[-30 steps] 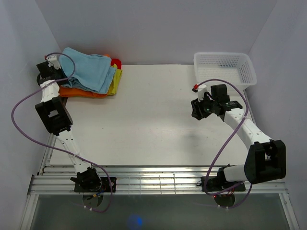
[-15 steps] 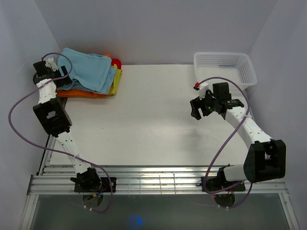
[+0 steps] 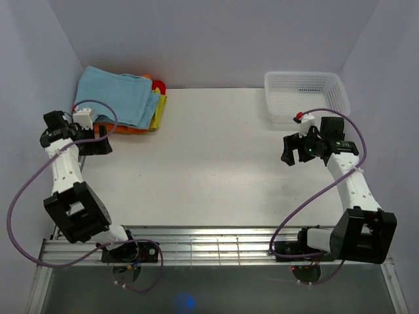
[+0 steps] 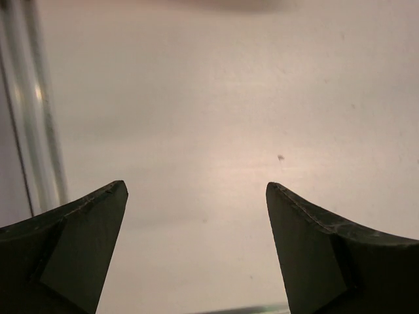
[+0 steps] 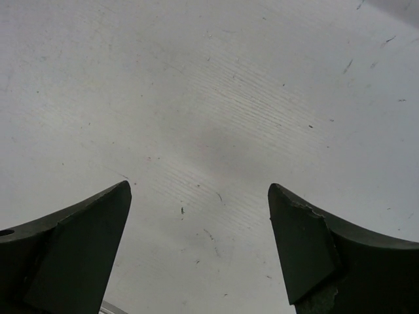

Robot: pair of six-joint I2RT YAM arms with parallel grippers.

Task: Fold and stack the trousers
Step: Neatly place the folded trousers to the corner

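The light blue trousers (image 3: 114,96) lie folded on top of a pile of cloths at the table's far left corner. Nothing touches them. My left gripper (image 3: 103,146) hovers just in front of that pile, over the table. In the left wrist view the left gripper (image 4: 196,190) is open, with only bare table between its dark fingers (image 4: 78,242). My right gripper (image 3: 288,150) hangs over the right half of the table, in front of the basket. The right wrist view shows the right gripper (image 5: 200,190) open too, with only scuffed white table between its fingers (image 5: 308,242).
Under the trousers lie an orange folded garment (image 3: 124,129), a yellow cloth (image 3: 158,112) and a red one (image 3: 158,84). A white mesh basket (image 3: 306,96) stands at the far right corner. Purple cables loop off both arms. A metal rail (image 3: 216,245) runs along the near edge.
My left gripper opened, let go of the trousers' left edge and drew back toward the near side of the pile. The right gripper opened wider and shifted right.
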